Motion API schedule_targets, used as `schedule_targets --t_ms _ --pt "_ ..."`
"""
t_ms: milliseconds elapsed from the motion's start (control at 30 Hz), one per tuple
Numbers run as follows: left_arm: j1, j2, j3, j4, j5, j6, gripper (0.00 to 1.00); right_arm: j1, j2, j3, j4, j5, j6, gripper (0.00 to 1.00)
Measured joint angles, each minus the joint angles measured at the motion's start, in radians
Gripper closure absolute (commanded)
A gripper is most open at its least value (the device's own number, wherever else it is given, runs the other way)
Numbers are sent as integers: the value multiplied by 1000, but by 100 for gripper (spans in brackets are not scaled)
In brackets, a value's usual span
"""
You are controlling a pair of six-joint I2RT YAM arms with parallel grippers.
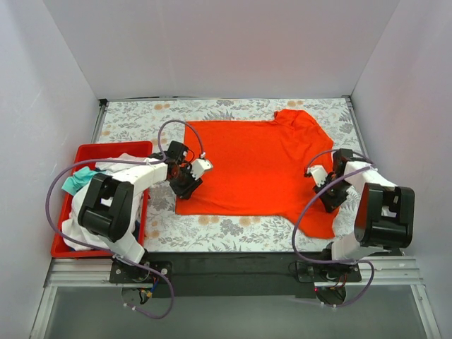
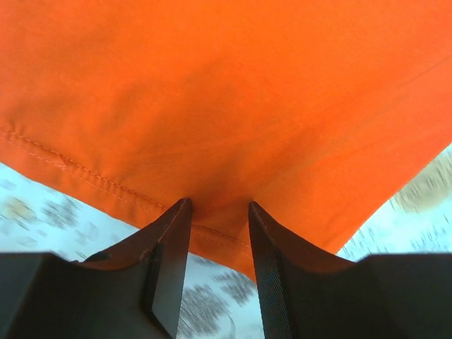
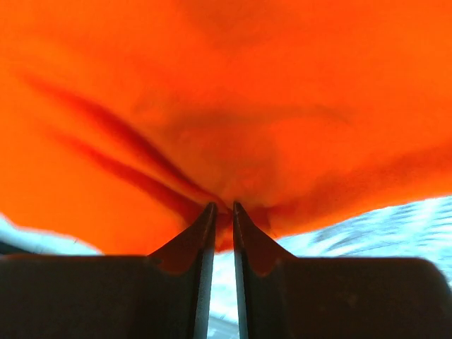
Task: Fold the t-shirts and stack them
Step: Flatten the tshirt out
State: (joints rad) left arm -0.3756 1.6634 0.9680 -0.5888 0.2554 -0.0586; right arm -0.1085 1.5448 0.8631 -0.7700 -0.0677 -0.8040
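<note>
On floral-print table (image 1: 141,116), white walls (image 1: 212,42) around: orange t-shirt (image 1: 254,166) spread.

Floral table (image 1: 233,229) bears orange t-shirt (image 1: 254,166) and red bin (image 1: 113,147).

This is a robotics lab test cell, not a home. Plain white walls (image 1: 212,42) box in the counter (image 1: 141,116) on three sides, and a floral patterned cover lies over it. The left arm (image 1: 113,205) and right arm (image 1: 381,212) stand on a black base plate (image 1: 233,272) at the near edge, fixed to a bare metal frame (image 1: 85,268). Purple cables (image 1: 60,180) loop loosely off the arms. The only household things are an orange t-shirt (image 1: 254,169) spread flat and a red bin (image 1: 106,148) of crumpled clothes.
</note>
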Motion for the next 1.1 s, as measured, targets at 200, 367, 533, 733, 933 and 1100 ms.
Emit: schedule_targets --t_ms 200,367,533,733,933,1100 --pt "-2 -44 -12 -175 10 18 63 10 -47 64 -247 -92 -60 76" --pt "-2 -25 103 -218 32 -13 63 -1 67 324 -278 -180 -31 80" --pt "4 52 237 -181 51 -89 60 -8 246 513 -241 -220 60 77" --pt "71 212 495 -140 109 -213 55 -35 423 827 -199 -297 189 71" --pt "159 351 755 -64 148 -307 42 -45 592 1159 -132 -329 308 59" --pt "179 435 869 -7 156 -364 37 -45 780 1382 -78 -332 364 44"
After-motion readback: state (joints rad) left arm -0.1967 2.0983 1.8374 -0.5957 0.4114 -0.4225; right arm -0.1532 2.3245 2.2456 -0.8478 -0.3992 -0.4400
